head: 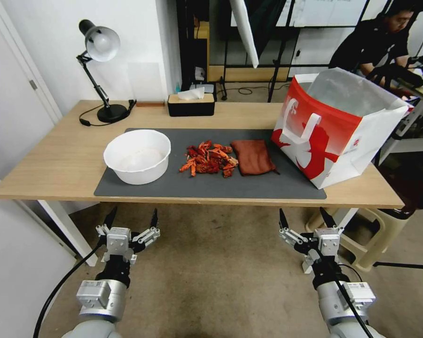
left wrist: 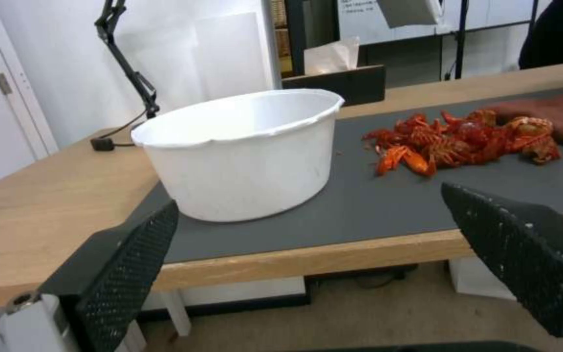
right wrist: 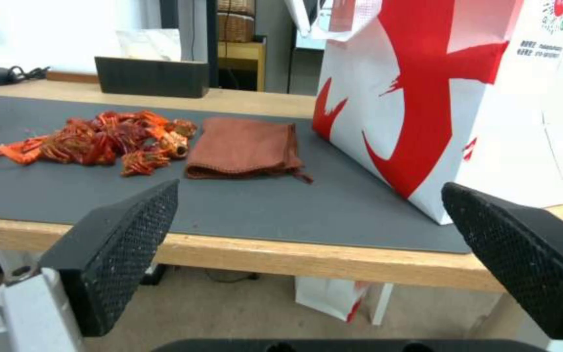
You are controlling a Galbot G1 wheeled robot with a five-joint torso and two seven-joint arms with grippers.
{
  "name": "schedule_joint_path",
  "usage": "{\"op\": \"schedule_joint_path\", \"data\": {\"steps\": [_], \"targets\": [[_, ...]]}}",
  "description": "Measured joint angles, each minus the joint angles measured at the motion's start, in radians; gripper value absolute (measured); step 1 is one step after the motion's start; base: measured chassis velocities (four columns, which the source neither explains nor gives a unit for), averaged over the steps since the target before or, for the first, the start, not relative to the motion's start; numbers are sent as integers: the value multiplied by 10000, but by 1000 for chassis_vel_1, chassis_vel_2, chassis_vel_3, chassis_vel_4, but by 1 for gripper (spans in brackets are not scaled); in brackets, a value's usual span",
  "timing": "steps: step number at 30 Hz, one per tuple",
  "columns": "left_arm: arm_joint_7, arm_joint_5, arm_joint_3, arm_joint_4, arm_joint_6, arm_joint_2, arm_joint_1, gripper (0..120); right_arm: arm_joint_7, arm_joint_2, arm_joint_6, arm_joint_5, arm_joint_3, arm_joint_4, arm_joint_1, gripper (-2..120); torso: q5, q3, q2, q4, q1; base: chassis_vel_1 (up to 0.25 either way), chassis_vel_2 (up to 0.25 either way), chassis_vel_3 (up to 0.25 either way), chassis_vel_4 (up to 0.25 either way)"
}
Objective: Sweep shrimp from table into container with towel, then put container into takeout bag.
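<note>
A pile of red-orange shrimp [head: 208,159] [left wrist: 464,142] [right wrist: 99,141] lies mid-mat on the light-wood table [head: 56,159]. Left of it stands the round white container [head: 137,156] [left wrist: 242,151], empty. The reddish-brown towel [head: 253,157] [right wrist: 242,146] lies folded just right of the shrimp. The red-and-white takeout bag [head: 336,126] [right wrist: 451,98] stands open at the table's right end. Both grippers hang just above table height in front of the table's front edge, over the floor: my left gripper [head: 130,218] [left wrist: 314,234] is open in front of the container, my right gripper [head: 305,218] [right wrist: 311,230] open in front of the towel and bag.
A black desk lamp [head: 101,70] and a black tissue box [head: 191,103] stand along the table's back edge. The dark grey mat [head: 211,185] covers the table's middle. A beige stool [head: 380,230] sits under the right end.
</note>
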Motion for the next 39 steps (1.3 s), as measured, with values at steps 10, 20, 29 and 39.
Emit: {"op": "schedule_joint_path", "data": {"steps": [10, 20, 29, 39], "targets": [[0, 0, 0, 0, 0, 0, 0, 100, 0, 0, 0, 0, 0, 0, 0, 100, -1, 0, 0, 0, 0, 0, 0, 0, 0], [0, 0, 0, 0, 0, 0, -1, 100, 0, 0, 0, 0, 0, 0, 0, 100, -1, 0, 0, 0, 0, 0, 0, 0, 0], [-11, -99, 17, -34, 124, 13, -28, 100, -35, 29, -110, -9, -19, 45, 0, 100, -1, 0, 0, 1, 0, 0, 0, 0, 0], [-640, -2823, 898, -1321, 3381, 496, -964, 100, -632, 563, -1956, -109, -350, 844, 18, 100, 1, 0, -1, -2, 0, 0, 0, 0, 0]]}}
